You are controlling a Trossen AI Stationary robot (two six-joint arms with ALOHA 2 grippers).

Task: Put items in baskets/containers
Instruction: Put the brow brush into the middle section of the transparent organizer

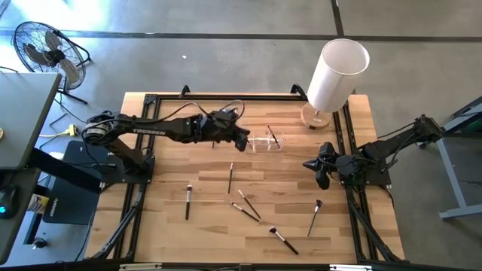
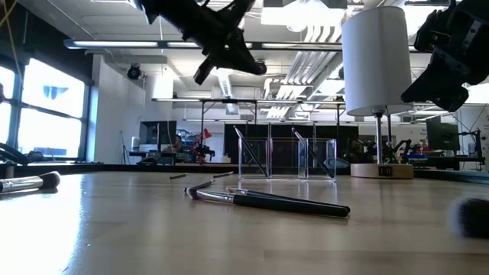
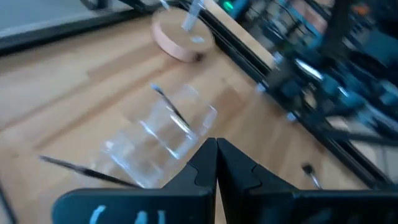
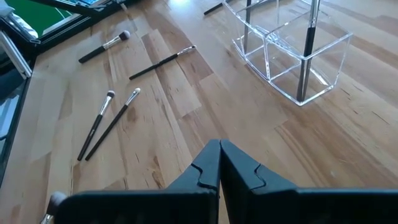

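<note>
Wooden plank worktop (image 1: 166, 226) with scattered brushes (image 1: 230, 178) and clear tray (image 1: 265, 142); floor fan (image 1: 47, 51) on concrete. Left gripper (image 1: 242, 143) and right gripper (image 1: 322, 179) fingers clenched, empty.

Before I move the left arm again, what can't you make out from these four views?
- Brush count inside the clear tray: too small from above; the tray walls overlap in the low view.
- Left wrist view: blurred; the tray's compartments smear together.
- Low view: a dark blurred shape at the right edge, cut off; unidentifiable.
- Left hand and right hand: both shut and empty.
</note>
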